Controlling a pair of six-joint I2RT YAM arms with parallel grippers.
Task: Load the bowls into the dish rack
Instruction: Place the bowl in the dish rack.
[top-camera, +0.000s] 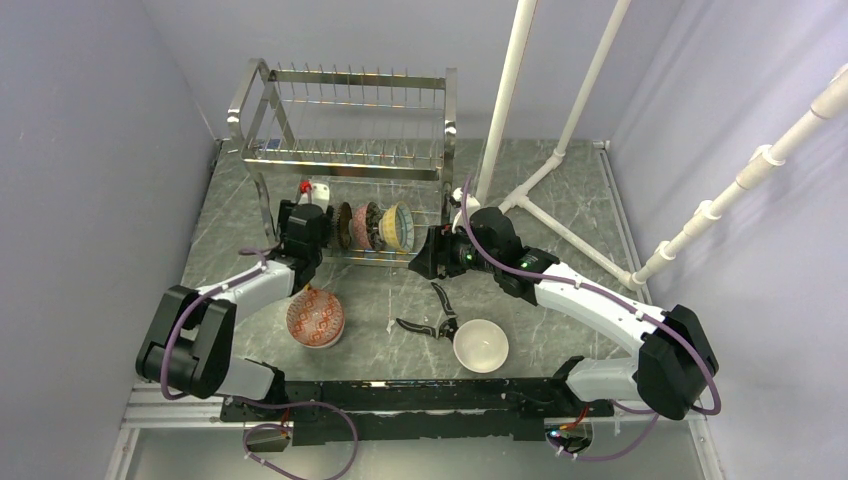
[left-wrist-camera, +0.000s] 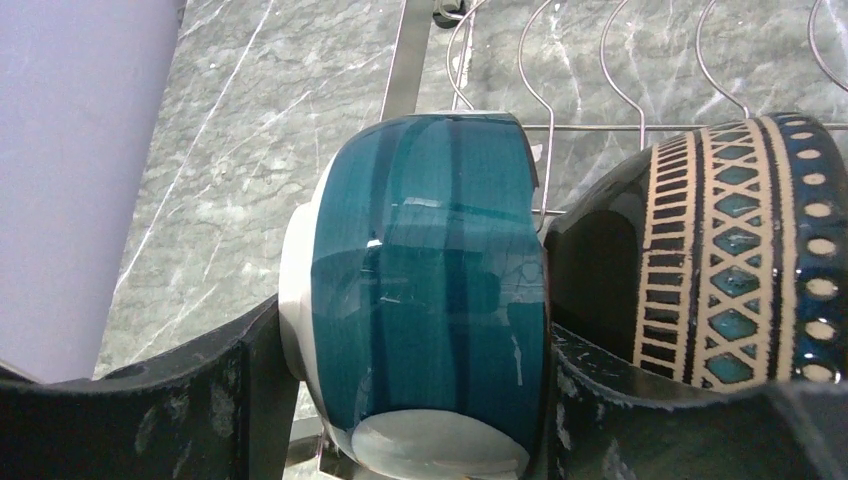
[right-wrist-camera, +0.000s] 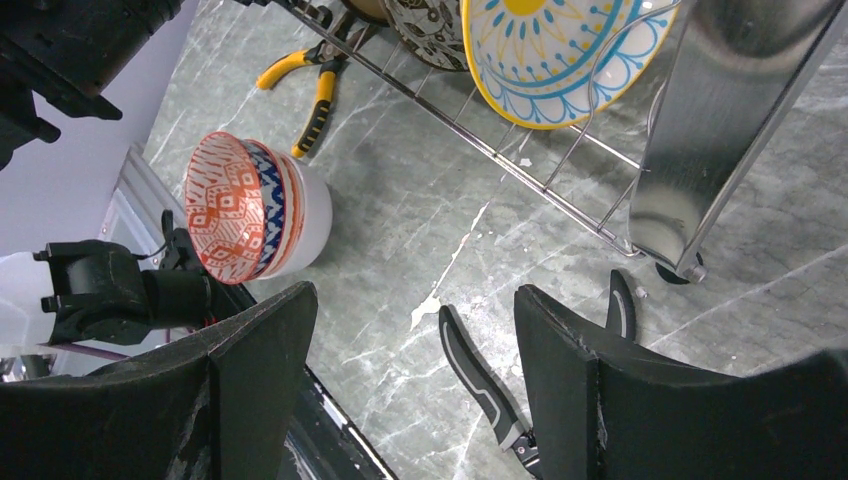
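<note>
Closest in, my left tool (left-wrist-camera: 415, 318) grips a teal bowl (left-wrist-camera: 430, 220), with one finger against its rim side and the other against its foot side. That bowl stands on edge in the lower tier of the dish rack (top-camera: 340, 158), just left of a dark bowl (left-wrist-camera: 740, 250) with tan bands. My right tool (right-wrist-camera: 412, 295) hangs over the worktop (right-wrist-camera: 420, 190), fingers spread wide with nothing between them. Beneath it lie black-handled cutters (right-wrist-camera: 480, 375). Ahead of it, a yellow-centred bowl (right-wrist-camera: 560, 60) leans in the rack. Off to its left, a red-patterned bowl (right-wrist-camera: 225, 205) sits on the worktop, near yellow-handled pliers (right-wrist-camera: 315, 90).
</note>
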